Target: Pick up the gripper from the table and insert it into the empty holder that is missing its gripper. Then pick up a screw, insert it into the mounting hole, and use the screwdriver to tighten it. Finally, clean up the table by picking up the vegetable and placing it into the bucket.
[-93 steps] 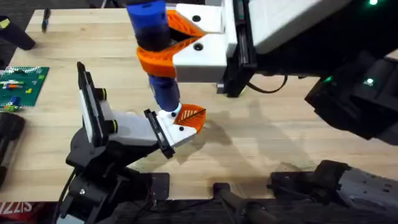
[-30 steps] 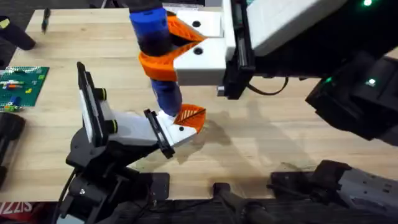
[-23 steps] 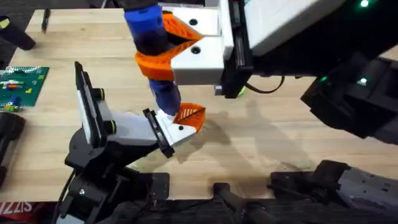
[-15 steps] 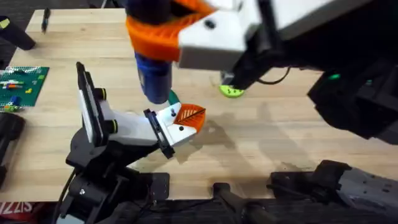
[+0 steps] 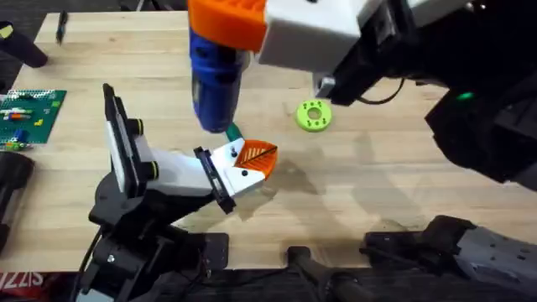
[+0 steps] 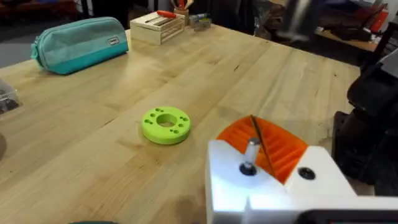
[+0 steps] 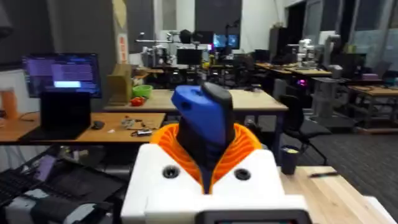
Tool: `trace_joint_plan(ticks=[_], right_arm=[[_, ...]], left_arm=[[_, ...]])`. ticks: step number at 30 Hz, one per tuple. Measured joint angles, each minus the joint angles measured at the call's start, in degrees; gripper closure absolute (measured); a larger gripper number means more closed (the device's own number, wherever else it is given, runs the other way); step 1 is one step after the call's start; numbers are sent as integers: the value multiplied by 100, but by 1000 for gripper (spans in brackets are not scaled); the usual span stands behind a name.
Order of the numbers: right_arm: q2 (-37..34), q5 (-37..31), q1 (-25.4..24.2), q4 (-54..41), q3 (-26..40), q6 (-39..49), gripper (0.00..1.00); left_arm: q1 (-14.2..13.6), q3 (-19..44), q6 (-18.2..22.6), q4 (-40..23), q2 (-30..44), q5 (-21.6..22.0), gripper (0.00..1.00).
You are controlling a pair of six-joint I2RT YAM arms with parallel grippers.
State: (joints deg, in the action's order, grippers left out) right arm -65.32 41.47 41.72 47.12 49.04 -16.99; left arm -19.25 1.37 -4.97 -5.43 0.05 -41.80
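Screwdriver [image 5: 213, 80], upper centre of the overhead frame, is showing blue. Gripper [image 5: 256, 158] is showing orange, ribbed; holder [image 5: 231, 172] white with black dots. Ring [image 5: 314, 116] is reading bright green. Surface [image 5: 377, 180] is presenting pale wood grain.

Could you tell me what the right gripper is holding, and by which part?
The right gripper holds the blue screwdriver by its upper handle, clamped between the orange pads.

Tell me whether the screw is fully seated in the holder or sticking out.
Sticking out. In the left wrist view the screw stands proud above the white holder, with the orange gripper behind it.
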Motion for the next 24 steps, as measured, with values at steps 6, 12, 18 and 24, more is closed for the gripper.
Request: trace_joint_plan(ticks=[6,12,18,24], right_arm=[[9,-15,-605,-989,15,230,956],[7,-99,-1272,-2387,28,334,957],[7,-116,-1778,-2851,28,356,957],[6,-152,-2241,-3280,28,376,957]], left_arm=[[0,0,0,0,0,0,982],[0,0,-2,0,0,0,982],[0,0,0,0,0,2,982],[0,0,-2,0,0,0,982]])
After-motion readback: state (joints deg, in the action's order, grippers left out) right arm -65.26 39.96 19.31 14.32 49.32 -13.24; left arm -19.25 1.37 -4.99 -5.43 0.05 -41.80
